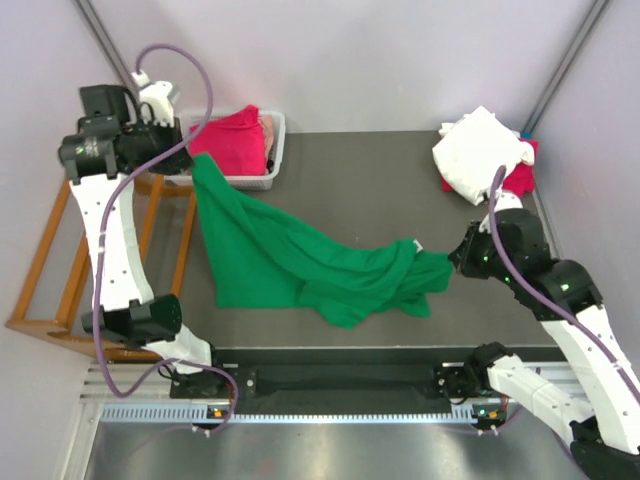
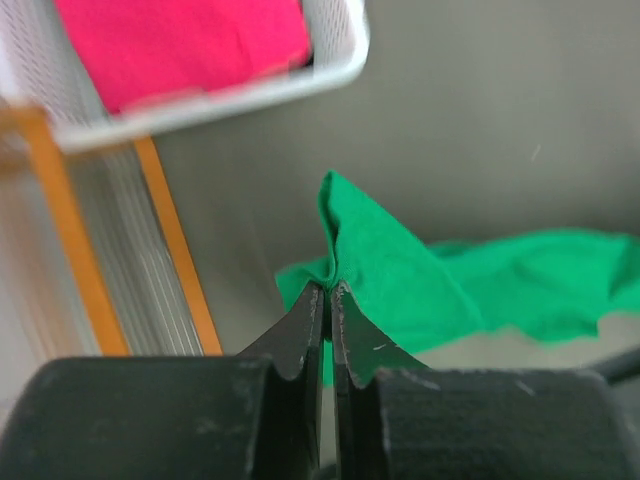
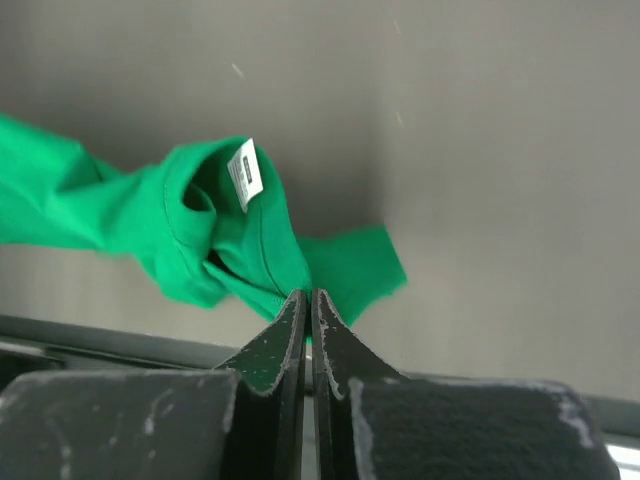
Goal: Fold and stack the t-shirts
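Both arms are holding the green t-shirt (image 1: 300,262) over the desk (image 1: 380,180).
Left fingers (image 2: 300,340) are clamping a raised corner by the basket (image 1: 270,175); right fingers (image 3: 275,345) are pinching the opposite end, low.

Shirt (image 1: 290,262) spans table (image 1: 380,185) from left tool (image 2: 328,288) to right tool (image 3: 308,294) (basket (image 1: 277,150) behind).

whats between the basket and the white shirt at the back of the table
Nothing. In the top view the dark table is bare between the basket and the white shirt; the green shirt lies further forward.
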Motion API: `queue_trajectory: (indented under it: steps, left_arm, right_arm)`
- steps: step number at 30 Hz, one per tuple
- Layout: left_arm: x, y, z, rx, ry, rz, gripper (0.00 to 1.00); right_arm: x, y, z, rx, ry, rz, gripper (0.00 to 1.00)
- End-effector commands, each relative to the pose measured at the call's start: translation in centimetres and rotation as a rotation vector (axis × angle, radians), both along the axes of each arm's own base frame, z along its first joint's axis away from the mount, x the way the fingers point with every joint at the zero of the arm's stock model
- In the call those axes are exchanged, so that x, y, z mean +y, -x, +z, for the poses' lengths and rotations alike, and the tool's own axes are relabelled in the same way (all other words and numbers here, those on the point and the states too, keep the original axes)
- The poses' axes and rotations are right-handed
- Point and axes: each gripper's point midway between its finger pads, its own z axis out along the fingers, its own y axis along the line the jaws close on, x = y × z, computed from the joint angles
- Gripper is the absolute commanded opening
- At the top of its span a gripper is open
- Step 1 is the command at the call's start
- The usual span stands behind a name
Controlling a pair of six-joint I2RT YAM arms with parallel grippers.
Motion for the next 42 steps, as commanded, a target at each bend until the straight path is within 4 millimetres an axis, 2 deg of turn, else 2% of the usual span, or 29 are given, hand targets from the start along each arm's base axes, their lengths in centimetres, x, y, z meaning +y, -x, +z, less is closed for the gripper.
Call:
queue_trajectory:
  steps: [1, 3, 8, 10, 12, 13, 15, 16, 17, 19, 20, 21, 22, 25, 27, 28, 29, 31, 32, 35, 38, 40, 41, 42]
  left_arm:
    - [0.0, 0.7, -3.3, 0.096, -0.071, -0.04, 0.04]
    - [-0.2, 0.4, -5.0, 0.137, -0.069, -0.047, 0.04]
    - [-0.6, -0.5, -5.6, 0.126, -0.05, -0.051, 0.03]
    - [-0.7, -0.7, -5.8, 0.13, -0.047, -0.05, 0.03]
    - [-0.9, -0.8, -6.0, 0.137, -0.044, -0.056, 0.03]
    - [-1.0, -0.8, -6.0, 0.135, -0.042, -0.054, 0.03]
    - [-1.1, -0.7, -6.2, 0.135, -0.04, -0.055, 0.02]
    - [-1.1, -0.7, -6.4, 0.137, -0.04, -0.055, 0.02]
    - [-1.2, -0.6, -6.7, 0.146, -0.038, -0.059, 0.02]
    - [-1.0, -0.6, -6.9, 0.143, -0.043, -0.055, 0.02]
    - [-1.0, -0.5, -7.1, 0.149, -0.044, -0.054, 0.02]
    - [-0.9, -0.6, -7.2, 0.148, -0.045, -0.05, 0.02]
    - [-0.9, -0.5, -7.4, 0.152, -0.05, -0.05, 0.02]
    - [-0.7, -0.6, -8.2, 0.164, -0.055, -0.044, 0.02]
    - [-0.8, -0.5, -9.1, 0.183, -0.053, -0.044, 0.02]
    - [-0.8, -0.8, -9.3, 0.18, -0.052, -0.045, 0.02]
    - [-0.8, -0.8, -10.0, 0.196, -0.049, -0.046, 0.02]
    - [-1.0, -1.4, -10.8, 0.199, -0.052, -0.051, 0.02]
    - [-1.0, -1.5, -12.0, 0.225, -0.057, -0.047, 0.02]
    - [-0.7, -2.6, -14.0, 0.248, -0.055, -0.015, 0.0]
    - [-0.4, -3.8, -15.8, 0.259, -0.051, 0.015, 0.0]
    - [-0.1, -4.3, -16.4, 0.269, -0.052, 0.035, 0.0]
    - [-0.1, -4.6, -17.1, 0.285, -0.051, 0.037, 0.0]
    - [0.0, -4.9, -17.2, 0.283, -0.052, 0.045, 0.0]
  right_arm:
    - [-0.7, -0.2, -2.0, 0.02, 0.037, -0.031, 0.0]
    - [-0.7, -0.9, -3.4, 0.038, 0.06, -0.039, 0.0]
    - [-0.4, -3.7, -6.1, 0.023, 0.113, -0.052, 0.0]
    - [0.1, -5.6, -7.6, 0.031, 0.135, -0.061, 0.0]
    - [0.8, -7.5, -7.9, 0.006, 0.138, -0.057, 0.0]
    - [0.9, -8.5, -9.0, 0.031, 0.161, -0.069, 0.0]
    - [1.5, -10.5, -9.7, 0.037, 0.179, -0.079, 0.02]
    - [1.5, -11.1, -9.8, 0.043, 0.182, -0.092, 0.15]
    - [1.6, -11.7, -9.8, 0.04, 0.193, -0.102, 0.53]
    - [2.0, -13.1, -10.0, 0.038, 0.198, -0.11, 0.68]
    - [2.1, -13.6, -9.9, 0.028, 0.203, -0.118, 0.88]
    - [2.1, -14.1, -9.6, 0.029, 0.213, -0.125, 0.99]
    - [1.9, -14.4, -9.3, 0.022, 0.236, -0.124, 1.0]
    - [2.5, -14.1, -7.8, -0.01, 0.243, -0.083, 1.0]
    - [4.9, -12.7, -7.5, -0.022, 0.238, 0.008, 1.0]
    - [5.9, -11.8, -7.7, -0.008, 0.252, 0.058, 1.0]
    - [7.8, -9.9, -7.9, 0.018, 0.283, 0.143, 1.0]
    - [9.6, -7.8, -8.7, 0.048, 0.31, 0.232, 1.0]
    - [10.9, -6.1, -9.4, 0.067, 0.318, 0.296, 1.0]
    - [12.4, -3.4, -10.5, 0.112, 0.287, 0.377, 1.0]
    - [13.4, -1.9, -10.7, 0.123, 0.275, 0.425, 0.99]
    - [14.2, -0.8, -11.1, 0.147, 0.27, 0.472, 0.9]
    - [14.5, -0.4, -11.3, 0.16, 0.273, 0.49, 0.78]
    - [14.7, 0.0, -11.4, 0.168, 0.271, 0.503, 0.72]
